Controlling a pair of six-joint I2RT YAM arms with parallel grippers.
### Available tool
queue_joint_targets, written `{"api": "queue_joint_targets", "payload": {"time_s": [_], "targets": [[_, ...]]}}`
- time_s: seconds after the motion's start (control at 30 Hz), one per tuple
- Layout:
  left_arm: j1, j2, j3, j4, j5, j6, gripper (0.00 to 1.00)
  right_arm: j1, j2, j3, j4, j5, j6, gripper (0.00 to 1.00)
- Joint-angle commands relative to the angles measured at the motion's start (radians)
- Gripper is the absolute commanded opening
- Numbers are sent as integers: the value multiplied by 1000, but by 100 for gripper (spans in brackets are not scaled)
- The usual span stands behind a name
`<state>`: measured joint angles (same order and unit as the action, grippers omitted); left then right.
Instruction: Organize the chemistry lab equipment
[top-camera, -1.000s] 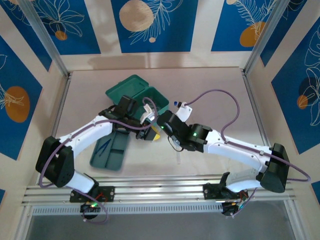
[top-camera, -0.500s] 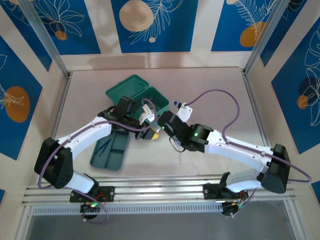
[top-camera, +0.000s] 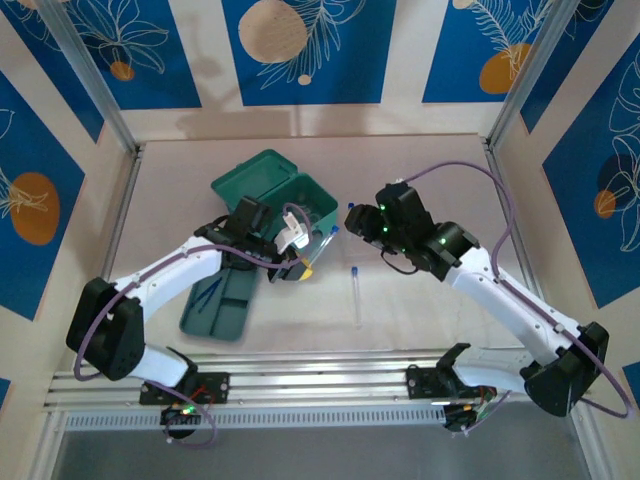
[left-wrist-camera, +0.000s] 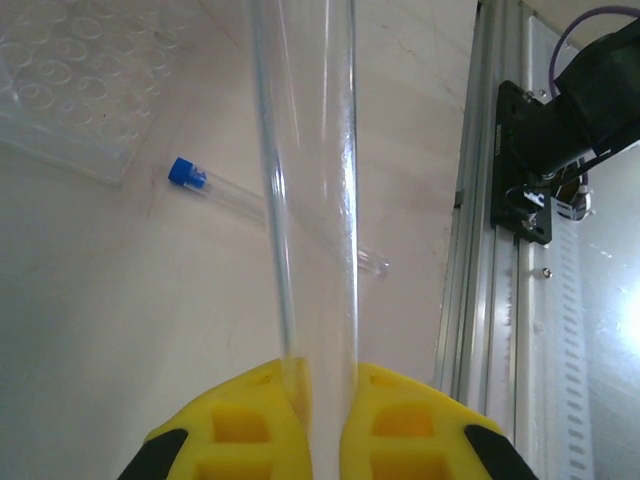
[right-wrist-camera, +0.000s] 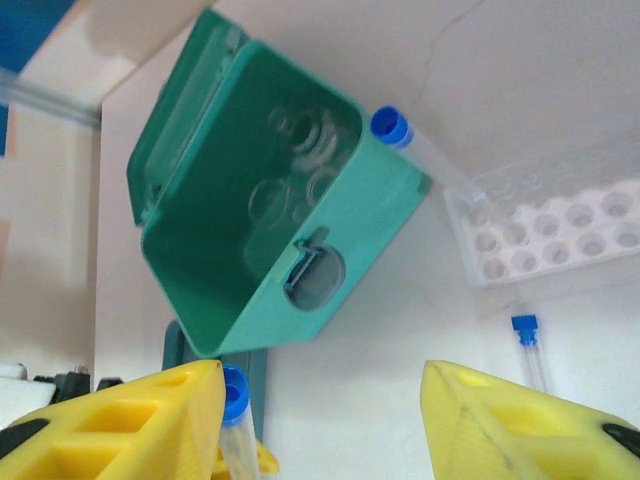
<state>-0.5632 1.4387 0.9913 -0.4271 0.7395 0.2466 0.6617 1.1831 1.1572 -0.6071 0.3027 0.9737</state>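
- case (top-camera: 275, 185): teal
- tray (top-camera: 222, 305): dark green
- tweezers (top-camera: 207, 293): blue
- tube (left-wrist-camera: 305, 200): clear, blue cap
- fingers (left-wrist-camera: 250, 425): yellow
- arms (top-camera: 175, 268): white, black joints
- cables (top-camera: 455, 165): purple
- walls (top-camera: 300, 50): blue, white leaf outlines, orange discs

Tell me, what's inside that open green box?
The teal case holds clear round glassware, seen from the right wrist camera: several ring-shaped outlines lying on its floor. The pieces overlap and are see-through, so their exact count, and anything beneath them, cannot be made out.
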Motion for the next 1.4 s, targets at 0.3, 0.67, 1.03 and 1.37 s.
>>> {"api": "queue_joint_targets", "payload": {"time_s": [0.3, 0.67, 1.03, 1.37], "targets": [[-23, -47, -16, -39, -71, 85, 1, -17, 113, 40, -5, -334, -134, 52], [-38, -41, -16, -50, -71, 101, 1, -28, 164, 62, 33, -428, -156, 49], [-44, -39, -16, -56, -67, 111, 1, -59, 203, 59, 62, -506, -173, 38], [-50, -36, -16, -55, -73, 109, 2, -67, 216, 47, 91, -569, -171, 29]]}}
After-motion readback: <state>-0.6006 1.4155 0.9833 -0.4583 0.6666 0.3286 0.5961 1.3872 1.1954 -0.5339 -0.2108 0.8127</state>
